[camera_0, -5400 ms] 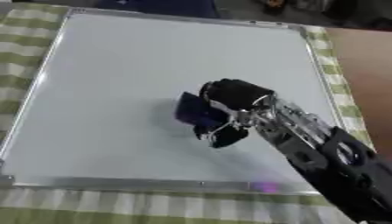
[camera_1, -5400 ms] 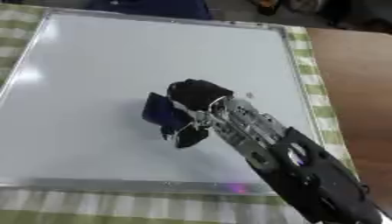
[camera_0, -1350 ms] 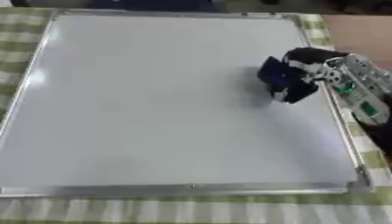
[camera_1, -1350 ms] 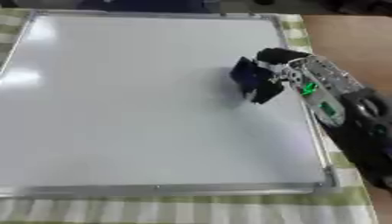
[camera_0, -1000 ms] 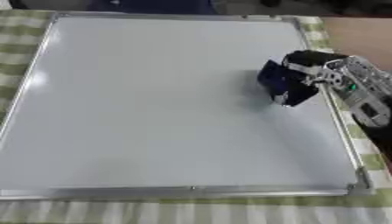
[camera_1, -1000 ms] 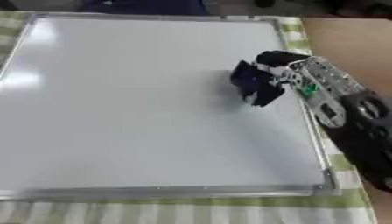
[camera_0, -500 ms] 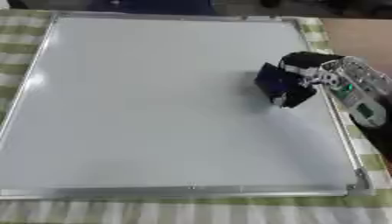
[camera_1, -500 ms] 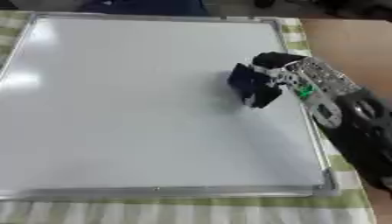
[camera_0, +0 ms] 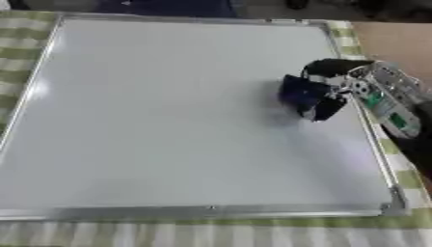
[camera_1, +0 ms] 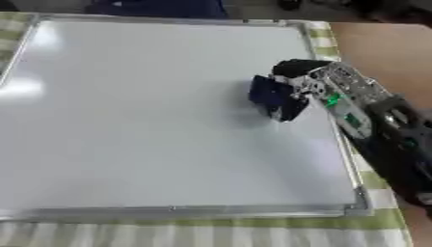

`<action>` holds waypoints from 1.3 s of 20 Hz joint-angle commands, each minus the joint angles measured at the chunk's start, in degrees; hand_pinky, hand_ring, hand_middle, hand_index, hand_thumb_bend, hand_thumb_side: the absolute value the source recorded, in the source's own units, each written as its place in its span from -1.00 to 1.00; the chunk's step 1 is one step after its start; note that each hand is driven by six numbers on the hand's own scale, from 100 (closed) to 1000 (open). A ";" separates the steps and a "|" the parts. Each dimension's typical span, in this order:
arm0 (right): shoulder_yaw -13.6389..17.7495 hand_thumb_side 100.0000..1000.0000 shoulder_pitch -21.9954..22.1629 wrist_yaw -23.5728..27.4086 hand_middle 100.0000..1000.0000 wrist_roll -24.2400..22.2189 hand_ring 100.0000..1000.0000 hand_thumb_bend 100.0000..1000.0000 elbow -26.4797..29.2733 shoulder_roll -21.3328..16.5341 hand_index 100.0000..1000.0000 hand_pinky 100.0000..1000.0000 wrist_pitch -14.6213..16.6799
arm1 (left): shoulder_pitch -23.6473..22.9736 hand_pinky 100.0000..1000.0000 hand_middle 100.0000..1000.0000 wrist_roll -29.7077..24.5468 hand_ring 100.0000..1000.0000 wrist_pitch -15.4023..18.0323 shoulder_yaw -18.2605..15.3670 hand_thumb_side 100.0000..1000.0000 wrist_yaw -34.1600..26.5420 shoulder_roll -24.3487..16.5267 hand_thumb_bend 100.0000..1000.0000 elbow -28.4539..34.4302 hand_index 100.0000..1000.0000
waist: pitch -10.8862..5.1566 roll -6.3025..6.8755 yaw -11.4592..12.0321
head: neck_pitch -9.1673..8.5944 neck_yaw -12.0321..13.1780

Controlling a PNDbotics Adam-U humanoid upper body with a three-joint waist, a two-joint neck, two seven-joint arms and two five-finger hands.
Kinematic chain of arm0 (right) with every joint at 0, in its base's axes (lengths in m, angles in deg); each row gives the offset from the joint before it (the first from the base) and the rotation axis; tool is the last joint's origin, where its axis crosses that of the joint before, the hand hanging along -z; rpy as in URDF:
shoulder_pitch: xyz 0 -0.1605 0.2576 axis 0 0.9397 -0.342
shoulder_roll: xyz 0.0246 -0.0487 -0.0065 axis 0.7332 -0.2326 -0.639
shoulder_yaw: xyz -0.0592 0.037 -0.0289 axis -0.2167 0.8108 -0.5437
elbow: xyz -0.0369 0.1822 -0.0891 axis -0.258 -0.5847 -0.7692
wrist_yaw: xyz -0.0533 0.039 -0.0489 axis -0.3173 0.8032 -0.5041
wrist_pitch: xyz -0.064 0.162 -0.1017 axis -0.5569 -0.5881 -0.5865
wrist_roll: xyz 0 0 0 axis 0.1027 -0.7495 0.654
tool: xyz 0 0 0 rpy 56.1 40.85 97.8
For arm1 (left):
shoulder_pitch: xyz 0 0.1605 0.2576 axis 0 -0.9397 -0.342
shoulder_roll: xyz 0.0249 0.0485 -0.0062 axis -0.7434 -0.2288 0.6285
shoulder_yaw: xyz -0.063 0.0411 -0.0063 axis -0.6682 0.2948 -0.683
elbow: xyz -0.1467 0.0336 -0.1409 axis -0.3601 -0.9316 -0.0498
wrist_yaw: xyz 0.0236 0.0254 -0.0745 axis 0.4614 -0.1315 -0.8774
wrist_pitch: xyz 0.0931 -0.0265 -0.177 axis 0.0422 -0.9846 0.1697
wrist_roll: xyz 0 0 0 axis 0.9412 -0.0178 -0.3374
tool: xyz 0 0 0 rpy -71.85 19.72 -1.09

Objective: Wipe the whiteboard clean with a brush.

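Observation:
A large whiteboard (camera_0: 160,120) with a silver frame lies flat and fills most of both eye views; its surface shows no marks. A dark blue brush (camera_0: 300,94) rests on the board near its right edge, a little above the middle. My right hand (camera_0: 333,79) comes in from the right and is shut on the brush, fingers curled over its top. My left hand shows in neither view.
The board lies on a green and white checked cloth (camera_0: 211,234). A brown tabletop (camera_1: 380,43) shows at the upper right. Something dark blue (camera_0: 168,7) sits beyond the board's far edge.
Over the last seconds my right hand carried the brush from the board's lower middle to its right side. In the last second it barely shifted, slightly down.

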 commanded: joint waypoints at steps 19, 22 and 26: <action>-1.83 -0.92 2.20 7.16 -0.09 -5.76 0.39 -1.00 4.86 -2.19 0.29 -0.02 -2.07 | 0.72 0.24 0.47 -0.06 0.50 0.20 -0.21 1.00 -0.29 -0.63 -0.59 1.07 0.62 | -0.92 0.22 0.18 | -0.98 -0.26; -1.96 -0.94 1.92 6.19 -0.08 -5.40 0.40 -1.00 4.20 -2.07 0.30 -0.02 -2.10 | 0.82 0.24 0.47 -0.14 0.51 0.19 -0.14 1.00 -0.32 -0.56 -0.59 1.07 0.62 | -0.74 0.22 0.23 | -1.09 -0.32; -1.84 -0.93 1.49 3.24 -0.07 -3.70 0.41 -1.00 2.63 -1.71 0.31 -0.02 -2.49 | 0.89 0.24 0.48 -0.19 0.51 0.22 -0.14 1.00 -0.33 -0.59 -0.59 1.07 0.62 | -0.50 0.32 0.38 | -1.10 -0.54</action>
